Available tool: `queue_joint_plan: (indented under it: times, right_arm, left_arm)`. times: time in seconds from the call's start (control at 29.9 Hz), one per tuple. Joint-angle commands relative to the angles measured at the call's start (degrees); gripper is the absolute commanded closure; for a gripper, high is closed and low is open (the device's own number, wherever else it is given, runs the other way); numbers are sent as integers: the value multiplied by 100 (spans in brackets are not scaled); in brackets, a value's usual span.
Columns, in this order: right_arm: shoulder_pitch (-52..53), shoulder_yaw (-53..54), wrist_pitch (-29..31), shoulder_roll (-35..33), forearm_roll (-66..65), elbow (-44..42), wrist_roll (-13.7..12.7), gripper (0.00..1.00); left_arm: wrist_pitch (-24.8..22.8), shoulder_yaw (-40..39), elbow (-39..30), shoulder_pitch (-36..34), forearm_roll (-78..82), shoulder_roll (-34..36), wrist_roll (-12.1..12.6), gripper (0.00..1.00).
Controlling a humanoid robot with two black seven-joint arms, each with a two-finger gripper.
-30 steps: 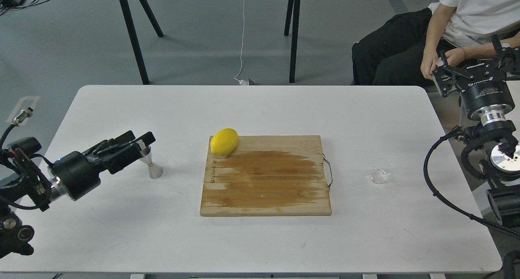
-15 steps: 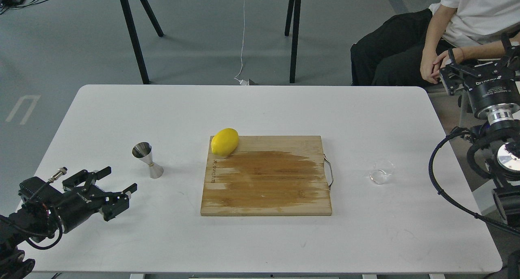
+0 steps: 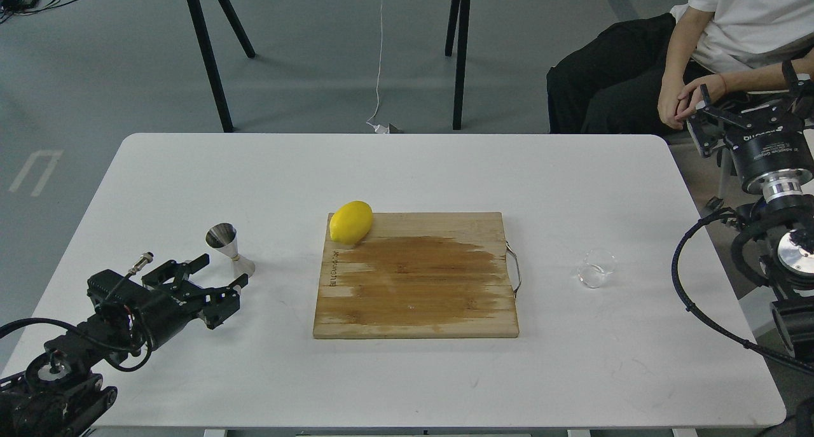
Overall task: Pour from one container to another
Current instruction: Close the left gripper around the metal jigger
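Between jigger (image 3: 229,250) and glass cup (image 3: 596,269) lies the board (image 3: 416,291); left jaws spread, right unclear.

Grey floor (image 3: 95,93), black-legged bench (image 3: 210,55)

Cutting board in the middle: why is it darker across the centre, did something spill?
The cutting board has a wide dark patch that looks like a wet stain, edges paler. A lemon overhangs its far-left corner. Nothing else stands out.

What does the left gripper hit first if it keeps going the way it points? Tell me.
Probably the jigger: the open left gripper points up-right at its base, just short of it, though depth is unclear.
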Motion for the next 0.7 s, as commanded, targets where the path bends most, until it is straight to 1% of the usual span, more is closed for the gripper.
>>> queue_joint_plan:
  times: [0.0,0.07,0.1,0.17,0.37,0.43,0.5,0.67]
  right_arm:
    - [-14,-16,0,1,-1,-36,0,0]
    - [-40,-7,0,1,-1,-27,0,0]
    - [-41,1,0,1,-1,-27,0,0]
    - [-41,10,0,1,-1,-36,-9,0]
    - [-49,-25,0,10,-1,-62,-9,0]
    - [-41,-25,0,18,-1,-62,-9,0]
    - [-41,-25,0,27,-1,-62,-9,0]
    - [-32,-25,0,27,-1,-62,-9,0]
  left_arm:
    - [-1,-18,4,-52,-3,-91,-1,19]
    - [-1,-18,12,-105,-20,-91,-1,19]
    - [-1,-10,13,-114,-46,-91,-1,21]
    - [-1,-18,13,-123,-99,-100,-1,30]
    - [-1,-1,21,-228,-99,-100,-1,47]
    - [-1,26,39,-228,-99,-91,-1,58]
    - [-1,17,65,-246,-99,-91,-1,72]
    - [-1,17,65,-255,-117,-82,-1,81]
